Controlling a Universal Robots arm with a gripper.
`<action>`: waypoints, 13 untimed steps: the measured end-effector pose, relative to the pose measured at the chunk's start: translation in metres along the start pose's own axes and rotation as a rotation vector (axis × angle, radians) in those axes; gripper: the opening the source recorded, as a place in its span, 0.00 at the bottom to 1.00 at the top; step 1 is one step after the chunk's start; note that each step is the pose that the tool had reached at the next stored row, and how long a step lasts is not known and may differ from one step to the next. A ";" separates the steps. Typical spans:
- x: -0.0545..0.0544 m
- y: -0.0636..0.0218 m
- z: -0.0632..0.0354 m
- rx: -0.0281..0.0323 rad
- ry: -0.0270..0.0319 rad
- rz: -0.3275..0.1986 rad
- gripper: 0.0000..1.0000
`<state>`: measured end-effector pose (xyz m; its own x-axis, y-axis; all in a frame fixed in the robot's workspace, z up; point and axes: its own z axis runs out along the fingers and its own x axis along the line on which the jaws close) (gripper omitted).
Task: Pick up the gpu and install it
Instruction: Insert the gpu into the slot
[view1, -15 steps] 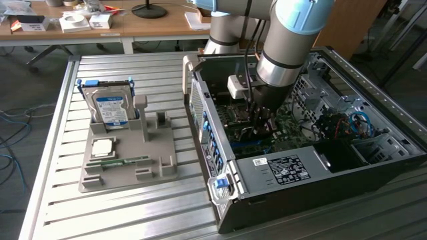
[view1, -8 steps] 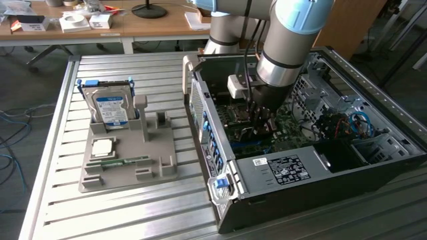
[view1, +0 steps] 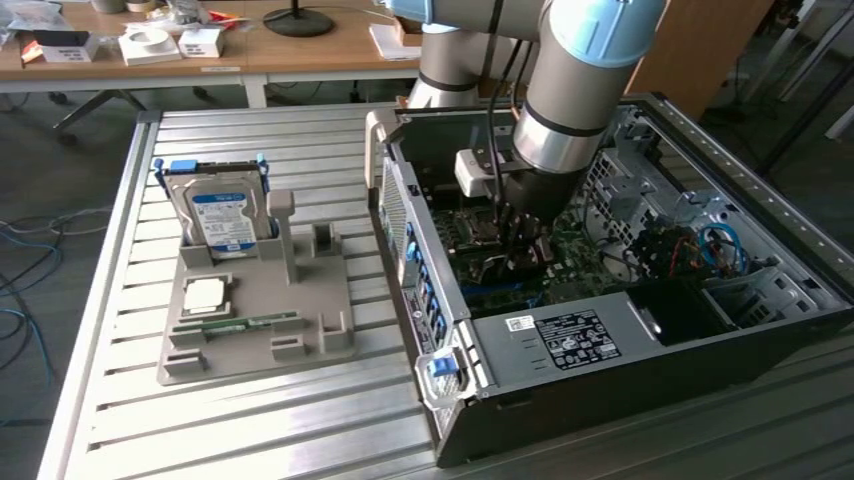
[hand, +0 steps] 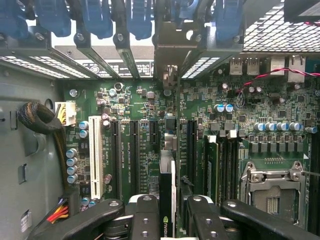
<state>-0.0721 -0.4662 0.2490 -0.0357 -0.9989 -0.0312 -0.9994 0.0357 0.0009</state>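
My gripper (hand: 170, 226) is deep inside the open computer case (view1: 747, 330), its black fingers (hand: 146, 220) closed on the gpu (hand: 166, 192). I see the card edge-on as a thin dark strip with a green logo, running away from the fingers towards the case's rear slots. Its metal bracket (hand: 170, 50) stands among the blue slot clips. The card hangs over the black expansion slots of the green motherboard (hand: 260, 100); I cannot tell whether it is seated. In the exterior view the gripper (view1: 514, 240) is low over the board.
A grey holder (view1: 254, 340) on the slatted table at the exterior view's left carries the silver hard drive (view1: 220, 215), a small chip (view1: 203, 293) and a green memory stick (view1: 240, 325). Case walls, a cable bundle (hand: 42, 120) and the CPU socket (hand: 272, 192) surround the gripper.
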 end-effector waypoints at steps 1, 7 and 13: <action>0.000 0.0000 0.0000 0.0000 0.0000 0.001 0.26; 0.000 0.0000 -0.0022 0.0011 0.0004 0.002 0.26; -0.001 0.0000 -0.0039 0.0011 -0.0003 0.003 0.26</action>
<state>-0.0720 -0.4657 0.2528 -0.0383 -0.9988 -0.0315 -0.9993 0.0384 -0.0002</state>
